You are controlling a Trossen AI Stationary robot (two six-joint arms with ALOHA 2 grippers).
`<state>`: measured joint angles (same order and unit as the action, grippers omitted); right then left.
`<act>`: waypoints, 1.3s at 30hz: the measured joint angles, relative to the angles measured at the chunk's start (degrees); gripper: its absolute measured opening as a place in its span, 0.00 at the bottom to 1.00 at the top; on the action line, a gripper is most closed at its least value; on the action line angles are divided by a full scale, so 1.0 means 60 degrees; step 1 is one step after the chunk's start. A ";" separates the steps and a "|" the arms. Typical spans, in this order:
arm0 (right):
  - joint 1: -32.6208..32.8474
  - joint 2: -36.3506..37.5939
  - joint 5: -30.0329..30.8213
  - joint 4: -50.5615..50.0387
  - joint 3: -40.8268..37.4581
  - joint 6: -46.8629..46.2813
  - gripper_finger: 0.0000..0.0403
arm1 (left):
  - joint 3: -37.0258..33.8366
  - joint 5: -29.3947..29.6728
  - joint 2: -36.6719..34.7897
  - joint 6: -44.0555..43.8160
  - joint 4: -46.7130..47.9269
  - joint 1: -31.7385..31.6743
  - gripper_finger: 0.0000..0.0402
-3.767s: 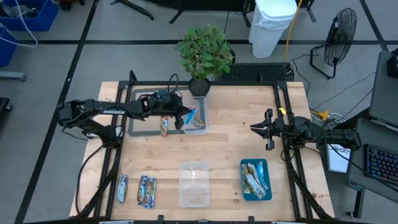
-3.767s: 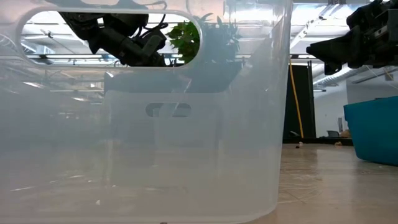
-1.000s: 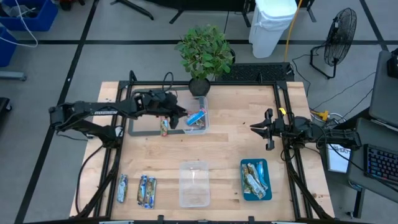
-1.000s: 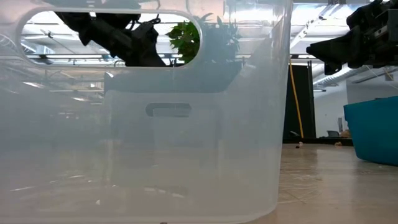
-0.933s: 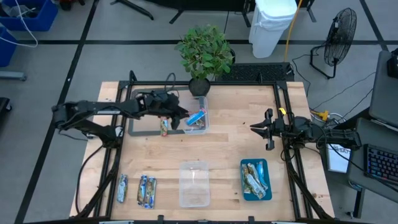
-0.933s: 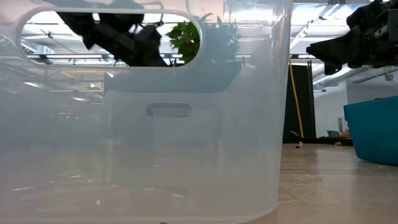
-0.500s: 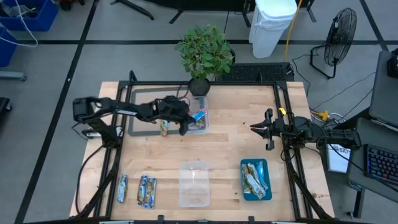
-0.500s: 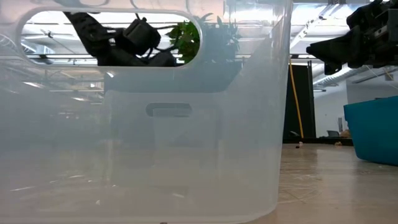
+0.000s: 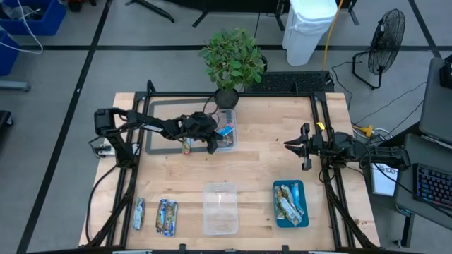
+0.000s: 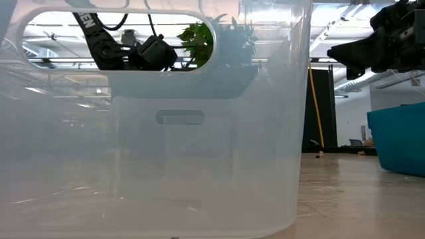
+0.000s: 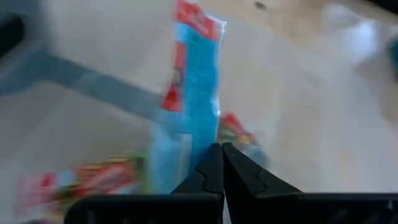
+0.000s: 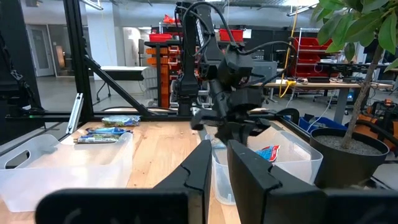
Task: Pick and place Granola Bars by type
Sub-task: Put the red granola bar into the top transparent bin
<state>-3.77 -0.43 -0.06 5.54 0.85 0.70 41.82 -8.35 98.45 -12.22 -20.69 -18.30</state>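
My left gripper is shut, at the near left rim of a clear tub at the table's back. In the left wrist view its fingertips point down at a blue-and-red granola bar at that tub. I cannot tell whether they touch it. A red-green bar lies on the grey tray. More bars lie at the near left. Silvery bars lie in the teal tray. My right gripper waits at the right, open by a narrow gap and empty.
An empty clear tub stands at the table's near middle and fills the low view. A potted plant stands at the far edge behind the tub with the bars. Bare wood lies between the two arms.
My left arm has moved and its gripper has gone mainly down, staying at the tub with the bars. The blue-and-red bar has stayed at the tub.
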 joint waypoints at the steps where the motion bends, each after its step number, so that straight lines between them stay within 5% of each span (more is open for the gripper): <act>1: 0.0001 0.0000 -0.0003 0.0000 0.0000 0.0000 0.11 | 0.0001 0.0299 -0.0006 -0.0060 0.0026 -0.0034 0.01; 7: 0.0002 -0.0001 -0.0003 0.0000 0.0002 0.0001 0.11 | 0.0011 0.2330 -0.0021 -0.0575 0.0365 -0.0360 0.03; 20: 0.0000 -0.0003 0.0000 0.0000 0.0002 0.0001 0.11 | 0.0004 0.2510 -0.0232 -0.0738 0.0010 -0.0410 0.01; 29: 0.0003 0.0000 0.0000 0.0000 0.0002 0.0001 0.11 | 0.0004 0.3883 -0.0240 -0.0164 0.0201 -0.0554 0.01; 33: 0.0000 -0.0003 -0.0003 0.0000 0.0001 -0.0002 0.11 | 0.0004 0.3615 -0.0240 -0.0254 0.0426 -0.0693 0.01; 39: 0.0001 -0.0003 -0.0003 0.0000 0.0002 -0.0002 0.11 | 0.0008 0.1667 -0.0240 -0.0621 0.0700 -0.0676 0.01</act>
<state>-3.76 -0.45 -0.07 5.54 0.86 0.69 41.87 1.65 97.01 -15.94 -16.50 -22.36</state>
